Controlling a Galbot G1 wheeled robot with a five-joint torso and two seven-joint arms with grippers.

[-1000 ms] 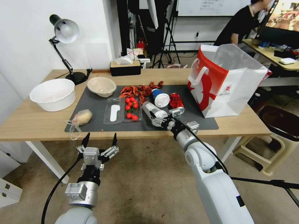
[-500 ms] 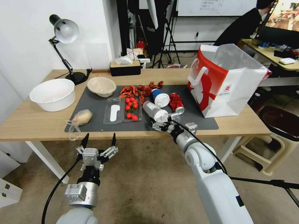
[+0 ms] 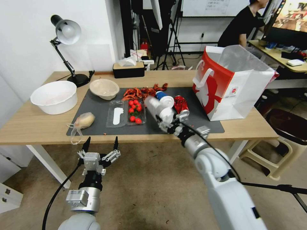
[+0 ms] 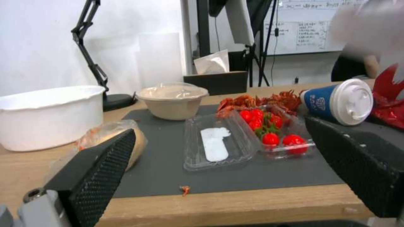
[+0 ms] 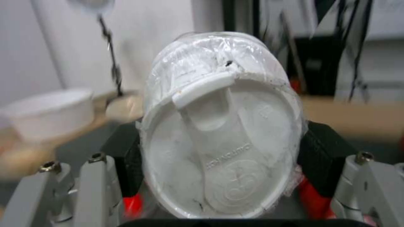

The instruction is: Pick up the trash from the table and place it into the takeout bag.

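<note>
The long light-wood table (image 3: 38, 126) on white legs is carrying a large dark grey mat (image 3: 99, 110). The boxy white-and-red paper takeout bag (image 3: 232, 84) is standing open at the table's right end, its near corner sitting on the mat. At the far left, a big white plastic tub (image 3: 54, 96) is resting on the bare wood, and a shallow beige bowl (image 3: 104, 88) is sitting on the mat's far left corner.

The right gripper (image 3: 172, 123) is reaching over the near edge of the mat, its fingers clamping a clear plastic cup with a white lid (image 3: 159, 110), which is tilting up off the mat, lid end toward the robot. Just right of the cup, a blue cup with a white lid (image 4: 336, 101) is lying on its side, and a crushed red can (image 3: 180, 103) is lying beside it, nearer the bag.

A knotted clear bag with a beige lump (image 3: 82, 121) is lying at the mat's near left corner.

The left gripper (image 3: 100, 143) is hanging below the table's near edge, fingers spreading wide and holding nothing.
</note>
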